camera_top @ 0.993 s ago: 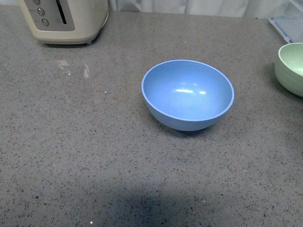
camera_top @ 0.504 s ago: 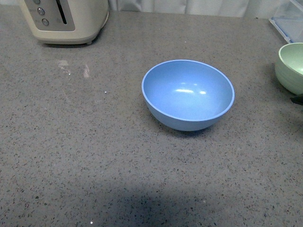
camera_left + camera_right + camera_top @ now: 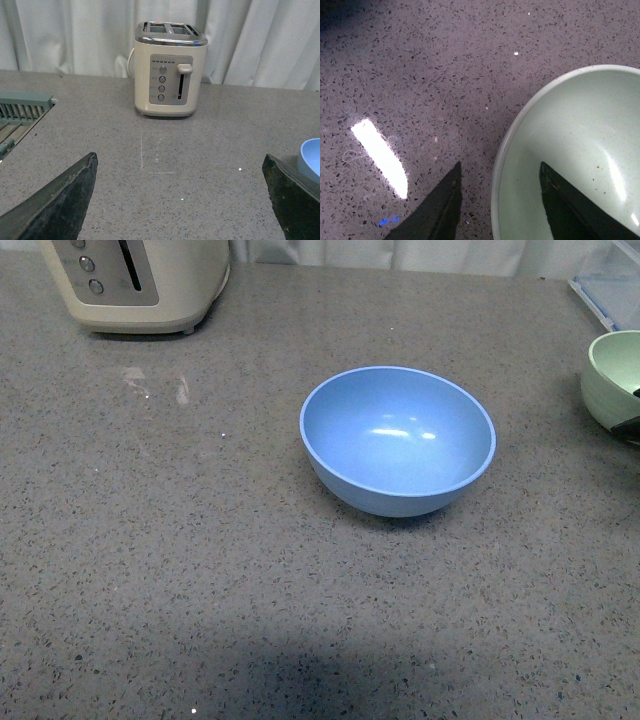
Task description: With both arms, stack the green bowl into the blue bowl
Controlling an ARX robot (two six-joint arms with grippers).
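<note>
The blue bowl stands upright and empty in the middle of the grey counter; its edge also shows in the left wrist view. The green bowl stands at the right edge of the front view. In the right wrist view my right gripper is open and straddles the green bowl's rim, one finger inside the bowl and one outside over the counter. A dark bit of that gripper shows at the front view's right edge. My left gripper is open and empty above bare counter, apart from both bowls.
A cream toaster stands at the back left, also in the left wrist view. A clear container is at the back right. A green dish rack lies to one side. White curtains hang behind the counter.
A dark part of my right gripper has come into the front view at the right edge, beside the green bowl. The bowls have not moved.
</note>
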